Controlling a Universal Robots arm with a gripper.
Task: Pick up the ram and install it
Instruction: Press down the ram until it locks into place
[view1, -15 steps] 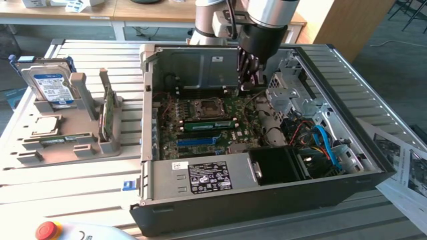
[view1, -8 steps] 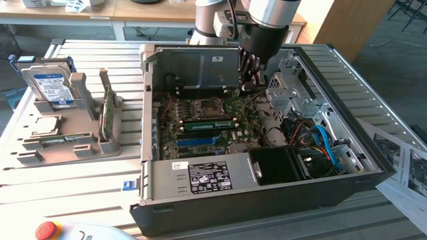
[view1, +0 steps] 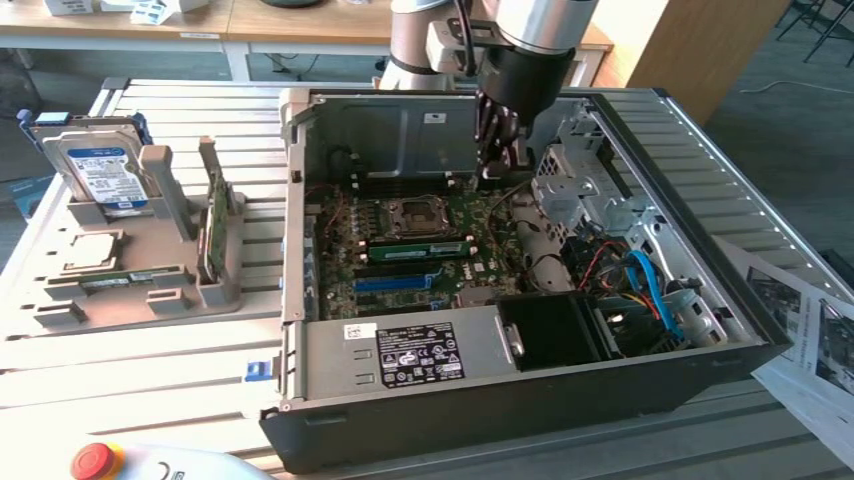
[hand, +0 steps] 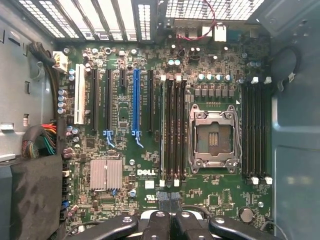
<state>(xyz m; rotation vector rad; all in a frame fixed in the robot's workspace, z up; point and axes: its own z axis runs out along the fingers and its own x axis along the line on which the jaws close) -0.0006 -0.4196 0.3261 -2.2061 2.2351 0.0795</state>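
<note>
pincer (view1: 497, 168): fingers are pressing together with nothing between them; it is hanging over the far part of the open computer case (view1: 534, 412), above the motherboard (view1: 470, 228).
ram (view1: 416, 250): is sitting in a slot just near of the cpu socket (view1: 411, 213), apart from the pincer.
second ram (view1: 131, 279): is lying in the grey holder (view1: 187, 292) on the counter (view1: 134, 362), to the exterior view's left of the case.
</note>
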